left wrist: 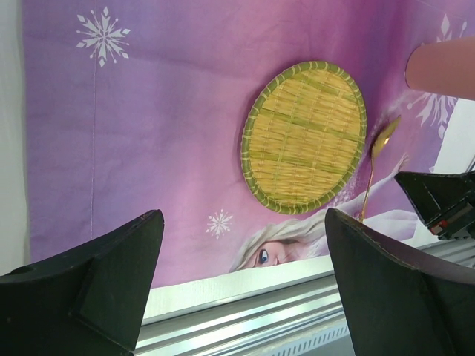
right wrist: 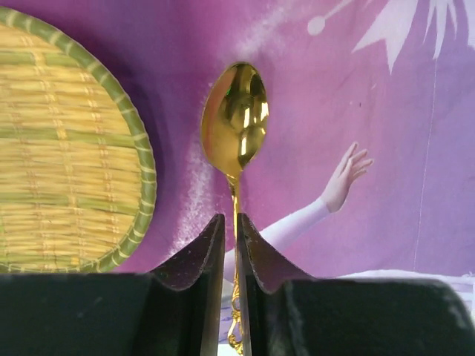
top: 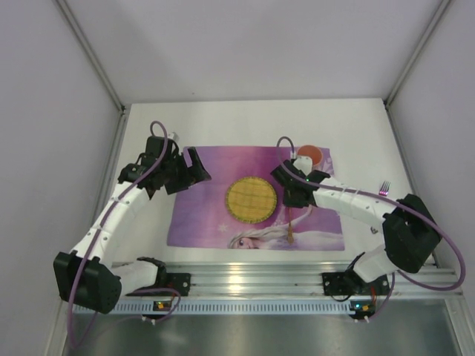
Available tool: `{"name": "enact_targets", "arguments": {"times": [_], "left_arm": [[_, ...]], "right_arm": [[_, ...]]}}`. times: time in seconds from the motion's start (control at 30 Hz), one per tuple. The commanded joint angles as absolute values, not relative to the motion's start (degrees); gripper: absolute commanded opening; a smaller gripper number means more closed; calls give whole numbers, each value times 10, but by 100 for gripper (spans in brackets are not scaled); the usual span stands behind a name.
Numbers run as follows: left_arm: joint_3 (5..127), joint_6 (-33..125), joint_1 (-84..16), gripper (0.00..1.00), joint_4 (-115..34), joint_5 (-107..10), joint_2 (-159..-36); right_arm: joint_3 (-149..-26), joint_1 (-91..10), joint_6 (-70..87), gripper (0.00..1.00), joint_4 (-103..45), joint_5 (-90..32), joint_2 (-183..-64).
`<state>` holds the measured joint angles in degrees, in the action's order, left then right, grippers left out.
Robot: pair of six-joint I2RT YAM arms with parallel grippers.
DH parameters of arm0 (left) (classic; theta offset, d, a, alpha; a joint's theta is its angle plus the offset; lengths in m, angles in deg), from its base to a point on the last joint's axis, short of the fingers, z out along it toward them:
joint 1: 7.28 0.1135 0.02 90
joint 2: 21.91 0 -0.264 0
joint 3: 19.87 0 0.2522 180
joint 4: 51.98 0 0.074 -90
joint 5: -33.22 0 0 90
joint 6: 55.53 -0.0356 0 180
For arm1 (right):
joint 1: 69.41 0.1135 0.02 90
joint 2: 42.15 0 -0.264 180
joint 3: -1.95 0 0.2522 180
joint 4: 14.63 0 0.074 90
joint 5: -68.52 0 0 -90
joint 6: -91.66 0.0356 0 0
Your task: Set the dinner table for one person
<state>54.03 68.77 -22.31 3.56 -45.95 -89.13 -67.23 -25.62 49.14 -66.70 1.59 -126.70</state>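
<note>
Above the thin handle of the gold spoon, the right gripper has its two dark fingers nearly closed. The spoon's bowl juts out just ahead of the fingertips and the ornate handle end trails back beneath them. The spoon rests on the cloth. It sits on the right part of the purple placemat, just to the right of the round woven plate and not touching its green rim.

The placemat lies flat on the dinner table, the white top that fills the workspace, with its near edge along the aluminium rail. The woven plate sits near the middle of the placemat.

The left gripper hangs over the left edge of the placemat with its fingers spread wide and nothing between them. It is well apart from the plate.

A pink cup stands at the far right corner of the placemat, beyond the right gripper. A small pink fork lies on the bare tabletop to the right of the placemat, near the table's right edge.
</note>
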Motion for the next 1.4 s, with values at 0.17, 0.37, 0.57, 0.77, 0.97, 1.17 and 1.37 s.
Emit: {"name": "enact_targets", "arguments": {"times": [0.17, 0.37, 0.57, 0.77, 0.97, 1.17, 1.37], "left_arm": [[551, 673, -221, 94, 43, -461, -890], [536, 682, -221, 95, 21, -462, -876], [496, 690, -221, 95, -23, -434, -873], [493, 670, -221, 95, -46, -418, -893], [490, 673, -220, 95, -62, -408, -913], [479, 667, -220, 95, -65, -403, -919], [467, 666, -219, 95, -69, -404, -930]], "right_arm": [[-755, -260, 450, 16, -691, 64, -1262], [-726, -369, 434, 57, -756, 55, -1064], [-702, -713, 344, 97, -791, -52, -1048], [-661, -920, 336, 100, -752, -134, -1133], [-654, -981, 330, 97, -688, -125, -1197], [-624, -990, 327, 88, -611, -160, -1265], [-601, -989, 316, 73, -566, -161, -1325]]}}
